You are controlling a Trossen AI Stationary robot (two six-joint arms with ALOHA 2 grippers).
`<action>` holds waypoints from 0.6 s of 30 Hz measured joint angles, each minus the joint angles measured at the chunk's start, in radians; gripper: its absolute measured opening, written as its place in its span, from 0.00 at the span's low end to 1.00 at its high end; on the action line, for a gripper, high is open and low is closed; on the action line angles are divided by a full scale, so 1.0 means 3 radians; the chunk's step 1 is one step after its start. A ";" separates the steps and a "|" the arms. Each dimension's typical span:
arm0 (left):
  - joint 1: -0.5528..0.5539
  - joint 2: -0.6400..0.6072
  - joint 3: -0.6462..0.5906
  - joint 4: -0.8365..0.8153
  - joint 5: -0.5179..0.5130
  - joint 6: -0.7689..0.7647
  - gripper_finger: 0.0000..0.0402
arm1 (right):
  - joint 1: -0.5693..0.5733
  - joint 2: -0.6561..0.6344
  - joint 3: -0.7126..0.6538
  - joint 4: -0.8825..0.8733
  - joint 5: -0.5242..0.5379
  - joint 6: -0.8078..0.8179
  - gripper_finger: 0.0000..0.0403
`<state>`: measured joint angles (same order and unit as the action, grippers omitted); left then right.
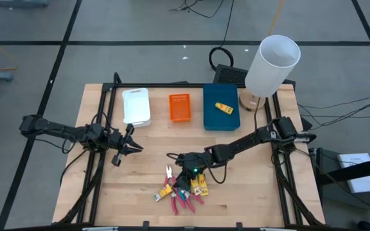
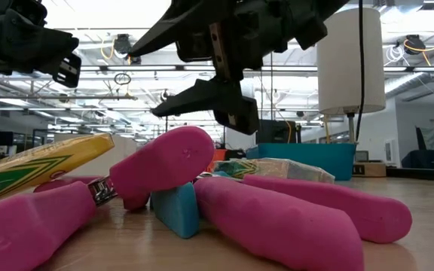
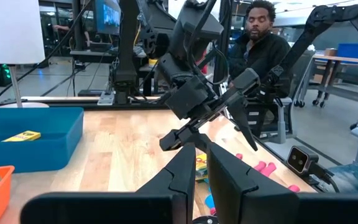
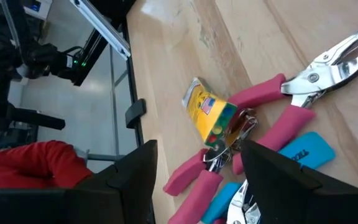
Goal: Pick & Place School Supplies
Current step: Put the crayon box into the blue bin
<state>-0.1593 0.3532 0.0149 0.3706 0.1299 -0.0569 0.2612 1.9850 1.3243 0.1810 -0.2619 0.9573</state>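
The school supplies lie in a heap near the table's near edge: pink-handled tools [image 1: 184,200] [image 4: 263,93] [image 2: 164,162], a light-blue piece [image 2: 178,209] [image 4: 303,152] and yellow packets [image 1: 200,186] [image 4: 207,112]. My right gripper [image 1: 186,172] [image 4: 197,177] hovers open just above the heap's far side, with its fingers on either side of a yellow packet and touching nothing. One more yellow packet [image 1: 223,108] [image 3: 22,135] lies flat in the blue tray [image 1: 220,119]. My left gripper [image 1: 133,146] [image 3: 199,168] waits shut over the table's left part, pointing at the right gripper.
The white tray [image 1: 136,106], the orange tray [image 1: 179,107] and the blue tray stand in a row along the far edge. A lamp with a white shade [image 1: 272,64] stands at the far right corner. Bare wood lies between trays and heap. A person [image 3: 260,43] sits beyond the table.
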 joint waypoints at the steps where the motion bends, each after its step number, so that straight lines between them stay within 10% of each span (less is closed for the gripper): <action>1: 0.0000 0.0001 0.0000 0.0000 0.0000 0.0000 0.12 | 0.0000 0.0000 0.0000 -0.0008 -0.0001 0.0000 0.56; 18: 0.0000 0.0001 0.0000 0.0000 0.0001 0.0001 0.12 | -0.0016 0.0488 0.0477 -0.0029 -0.0351 -0.0144 0.53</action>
<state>-0.1594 0.3534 0.0151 0.3705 0.1301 -0.0566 0.2564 2.1315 1.4673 0.1724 -0.3671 0.9140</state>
